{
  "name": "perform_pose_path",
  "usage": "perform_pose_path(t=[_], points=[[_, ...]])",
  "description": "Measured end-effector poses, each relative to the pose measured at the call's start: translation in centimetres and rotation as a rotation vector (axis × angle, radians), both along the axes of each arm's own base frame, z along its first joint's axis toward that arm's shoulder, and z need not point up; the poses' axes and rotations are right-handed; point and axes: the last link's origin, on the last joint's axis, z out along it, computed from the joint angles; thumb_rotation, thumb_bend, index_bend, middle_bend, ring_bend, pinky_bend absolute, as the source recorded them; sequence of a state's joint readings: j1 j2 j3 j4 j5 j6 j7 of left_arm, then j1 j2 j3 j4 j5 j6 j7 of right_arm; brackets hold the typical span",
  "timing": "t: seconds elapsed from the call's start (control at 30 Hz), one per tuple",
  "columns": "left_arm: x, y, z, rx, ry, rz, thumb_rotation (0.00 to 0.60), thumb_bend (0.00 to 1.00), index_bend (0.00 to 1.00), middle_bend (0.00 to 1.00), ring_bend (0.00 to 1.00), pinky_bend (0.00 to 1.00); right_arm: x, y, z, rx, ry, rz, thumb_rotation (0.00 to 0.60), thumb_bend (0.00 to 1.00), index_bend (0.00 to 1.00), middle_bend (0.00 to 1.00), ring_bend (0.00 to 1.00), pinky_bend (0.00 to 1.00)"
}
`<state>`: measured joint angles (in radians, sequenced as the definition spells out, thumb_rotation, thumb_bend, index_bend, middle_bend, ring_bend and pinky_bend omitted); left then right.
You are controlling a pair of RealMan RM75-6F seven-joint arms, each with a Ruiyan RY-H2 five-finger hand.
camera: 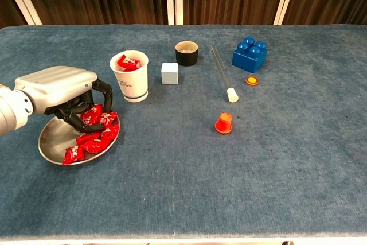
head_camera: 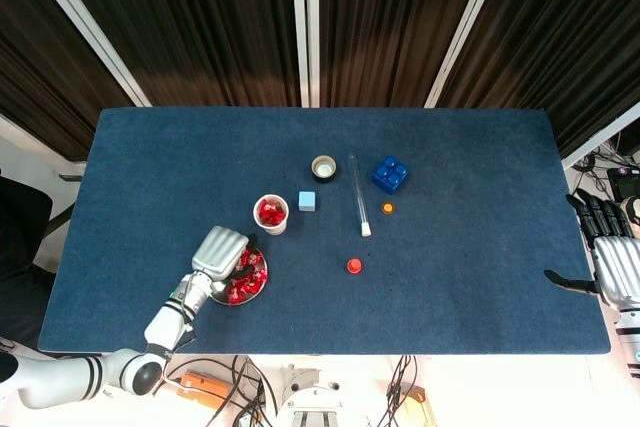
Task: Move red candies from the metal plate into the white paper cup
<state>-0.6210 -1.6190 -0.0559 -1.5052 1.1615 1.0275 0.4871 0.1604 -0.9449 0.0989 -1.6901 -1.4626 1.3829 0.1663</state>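
A metal plate [head_camera: 222, 297] [camera: 51, 142] lies near the table's front left with several red candies [head_camera: 247, 282] [camera: 94, 139] heaped on its right side. My left hand [head_camera: 220, 252] [camera: 62, 86] is low over the plate, palm down. Its curled fingers [camera: 103, 93] are pushed into the candy heap, and the fingertips are hidden among the wrappers. Just behind and to the right of the plate stands the white paper cup [head_camera: 271, 214] [camera: 129, 78], with red candies [camera: 127, 61] inside. My right hand [head_camera: 612, 257] hangs beyond the table's right edge with fingers spread and nothing in them.
Behind the cup are a pale blue cube [camera: 170, 73] and a short black cup [camera: 186, 53]. A glass tube [camera: 222, 81], a blue brick [camera: 249, 54], an orange disc [camera: 251, 80] and a small red cap [camera: 223, 123] lie to the right.
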Motion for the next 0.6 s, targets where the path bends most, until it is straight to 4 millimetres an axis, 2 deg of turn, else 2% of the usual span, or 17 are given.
perform_pose_path(t=[0.3,0.6], points=[[0.19,-0.23,-0.42,-0.039,-0.017,-0.005,0.600,0.24,0.48,0.91,0.87,0.80,0.03,-0.05,-0.05,0.001,0.001,-0.002,0.600,0.06,0.00,0.00,0.00,0.03],[0.06,-0.24,-0.73,-0.070,-0.018,0.000,0.600,0.36,0.58,0.91,0.87,0.80,0.02,-0.10,-0.01,0.001,0.001,-0.006,0.600,0.06,0.00,0.00,0.00,0.03]])
